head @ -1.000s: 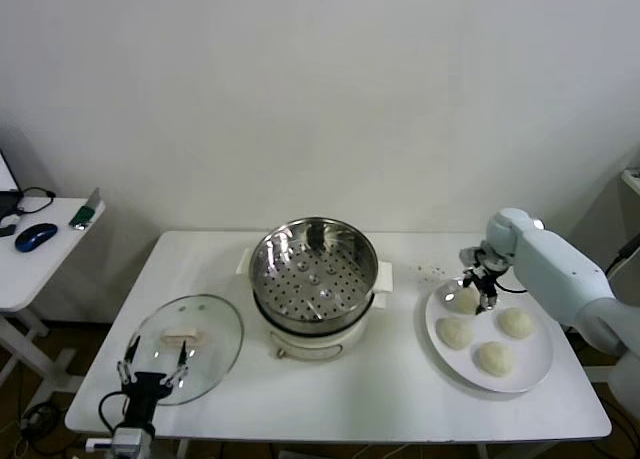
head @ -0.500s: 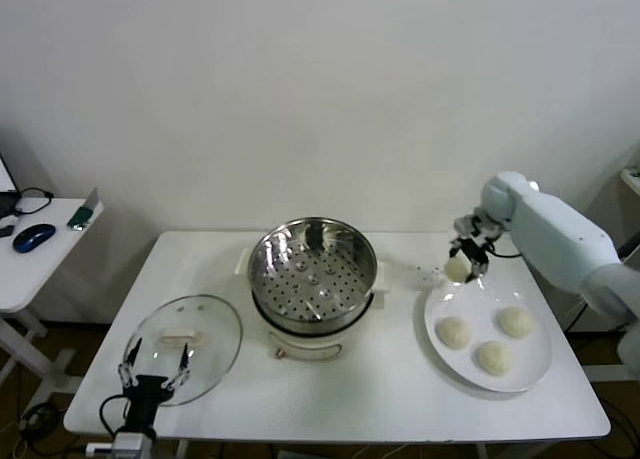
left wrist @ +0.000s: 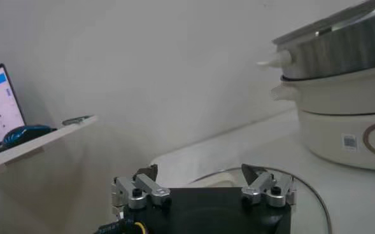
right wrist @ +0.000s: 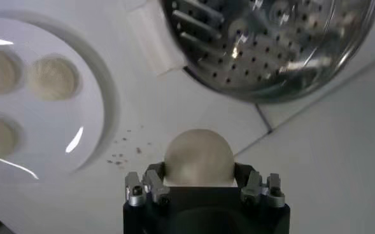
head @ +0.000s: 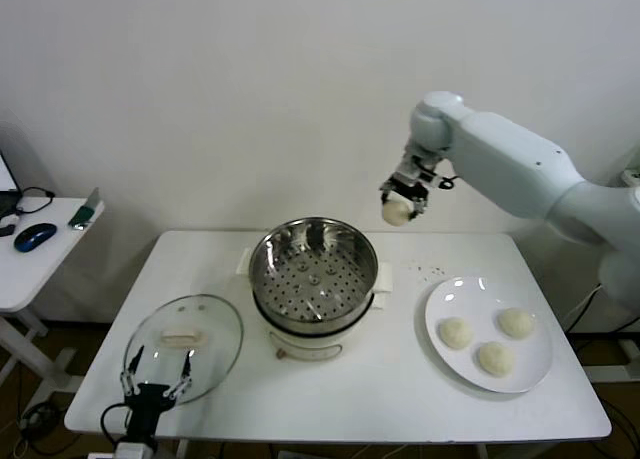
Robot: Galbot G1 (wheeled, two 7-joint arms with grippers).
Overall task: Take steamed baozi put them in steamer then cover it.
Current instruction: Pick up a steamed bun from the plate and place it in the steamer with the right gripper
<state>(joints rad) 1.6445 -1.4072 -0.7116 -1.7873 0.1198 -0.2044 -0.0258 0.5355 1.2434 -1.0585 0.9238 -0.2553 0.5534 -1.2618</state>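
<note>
My right gripper (head: 398, 206) is shut on one steamed baozi (head: 396, 211), held high in the air just to the right of the steamer (head: 313, 282). In the right wrist view the off-white bun (right wrist: 198, 158) fills the space between the fingers, with the steamer's perforated floor (right wrist: 270, 44) beyond. Three more baozi (head: 455, 332) lie on the white plate (head: 530, 371) at the right. The steamer pot stands empty at the table's middle. The cover (head: 185, 345), a glass lid with a cream handle, lies flat at the front left. My left gripper (head: 156, 387) hovers open at the lid's near edge.
A side table (head: 30, 269) with a mouse and small items stands at the far left. Small dark crumbs (head: 430, 271) dot the tabletop between steamer and plate. The white wall rises close behind the table.
My right gripper lifted one baozi off the plate and carried it up and to the left, toward the steamer. The left arm sank slightly at the lid's edge.
</note>
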